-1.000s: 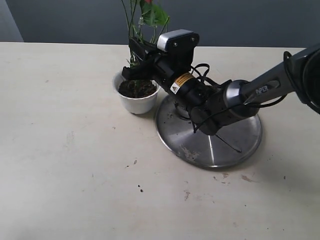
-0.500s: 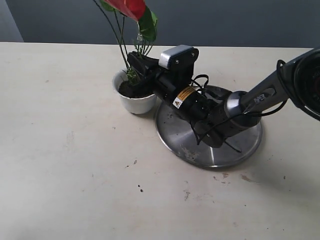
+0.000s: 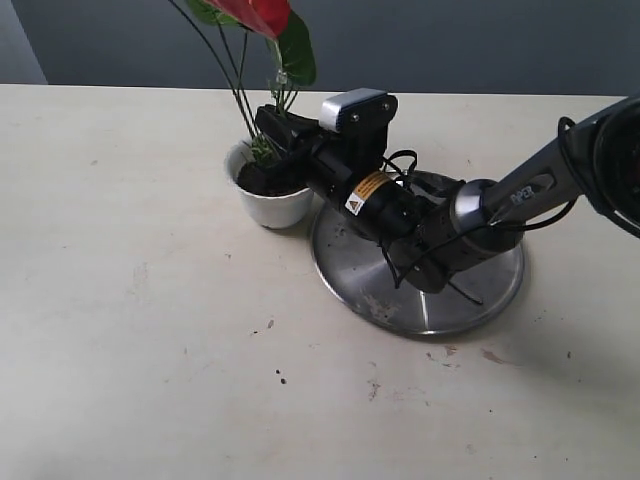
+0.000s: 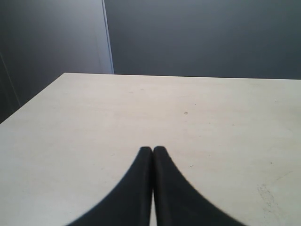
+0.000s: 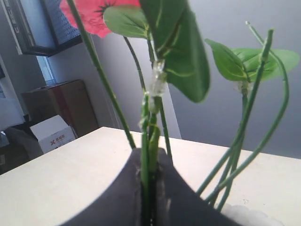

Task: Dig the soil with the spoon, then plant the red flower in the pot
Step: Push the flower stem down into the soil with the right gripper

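Note:
The red flower [image 3: 258, 14] stands with its thin green stems [image 3: 240, 85] reaching down into the white pot [image 3: 271, 204], which holds dark soil [image 3: 258, 180]. My right gripper [image 3: 272, 132] is just above the pot's mouth, shut on the flower's stems [image 5: 149, 141]; a red bloom [image 5: 91, 16] and green leaves [image 5: 181, 52] rise above its fingers. My left gripper [image 4: 152, 149] hangs shut over bare table, holding nothing. No spoon can be made out.
A large round steel plate [image 3: 430, 285] lies right of the pot, under my right arm [image 3: 440, 215]. Soil crumbs [image 3: 280, 378] dot the table in front. Boxes [image 5: 51, 134] stand beyond the table's edge in the right wrist view.
My right gripper has lowered the flower toward the pot; the bloom has dropped into view at the top, and the stems now lean left from the pot.

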`<move>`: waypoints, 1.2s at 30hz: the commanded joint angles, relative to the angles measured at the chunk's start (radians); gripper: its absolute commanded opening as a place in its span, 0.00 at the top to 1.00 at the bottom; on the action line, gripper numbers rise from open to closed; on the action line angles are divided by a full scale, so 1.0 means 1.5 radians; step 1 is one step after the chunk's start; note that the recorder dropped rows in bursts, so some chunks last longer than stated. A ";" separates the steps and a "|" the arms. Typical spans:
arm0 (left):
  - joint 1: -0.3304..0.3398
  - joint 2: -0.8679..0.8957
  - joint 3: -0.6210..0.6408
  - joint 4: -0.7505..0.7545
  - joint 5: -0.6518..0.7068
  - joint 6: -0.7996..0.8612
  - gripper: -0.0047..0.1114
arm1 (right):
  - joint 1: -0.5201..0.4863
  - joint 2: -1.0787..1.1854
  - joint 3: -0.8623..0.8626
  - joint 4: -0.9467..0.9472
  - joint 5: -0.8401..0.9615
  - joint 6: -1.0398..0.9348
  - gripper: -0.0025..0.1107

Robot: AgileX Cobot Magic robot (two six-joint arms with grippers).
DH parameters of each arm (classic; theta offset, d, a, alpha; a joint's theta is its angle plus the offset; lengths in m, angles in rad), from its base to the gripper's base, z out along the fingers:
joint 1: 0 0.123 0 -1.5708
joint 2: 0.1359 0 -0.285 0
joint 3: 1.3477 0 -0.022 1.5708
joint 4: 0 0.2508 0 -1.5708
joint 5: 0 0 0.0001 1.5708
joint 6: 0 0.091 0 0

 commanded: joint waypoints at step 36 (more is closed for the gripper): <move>0.001 -0.002 0.002 0.000 0.002 -0.002 0.96 | -0.001 -0.046 0.060 0.032 0.299 0.009 0.98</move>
